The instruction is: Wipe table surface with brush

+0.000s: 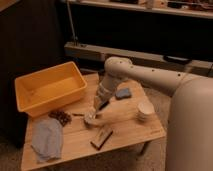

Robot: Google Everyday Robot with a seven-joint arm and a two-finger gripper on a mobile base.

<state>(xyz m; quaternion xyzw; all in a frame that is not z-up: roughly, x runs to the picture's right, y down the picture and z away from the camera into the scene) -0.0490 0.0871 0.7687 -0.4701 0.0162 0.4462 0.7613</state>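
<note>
The light, pale-brown wooden plank table surface (131, 126) shows darker seams, with a bright yellow plastic tub (31, 100) far left and a crumpled grey-blue cloth (47, 142) near left. Over the table's middle, the cream-white gripper (98, 106) meets the brush (91, 119), whitish at its round head.

dim room | dark wall (30, 40) | shelving (150, 10) behind | speckled floor (10, 152) | pincer (97, 107) low over table surface (125, 127)
</note>
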